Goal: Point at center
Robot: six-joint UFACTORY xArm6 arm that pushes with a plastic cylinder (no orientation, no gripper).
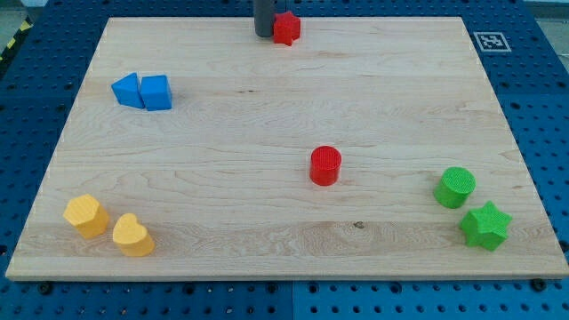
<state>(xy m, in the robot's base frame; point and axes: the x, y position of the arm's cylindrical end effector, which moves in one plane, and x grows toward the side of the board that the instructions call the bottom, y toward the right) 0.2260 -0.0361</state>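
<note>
My tip (264, 34) rests on the wooden board (267, 204) at the view's top, near the far edge. It is right beside a red star block (286, 28), just to that block's left, apparently touching it. A red cylinder (325, 165) stands a little right of the board's middle, far below my tip. No block lies between my tip and the board's middle.
A blue triangular block (127, 90) and a blue cube (156, 92) sit together at the upper left. Two yellow blocks (86, 215) (132, 236) sit at the lower left. A green cylinder (454, 188) and a green star (485, 225) sit at the lower right.
</note>
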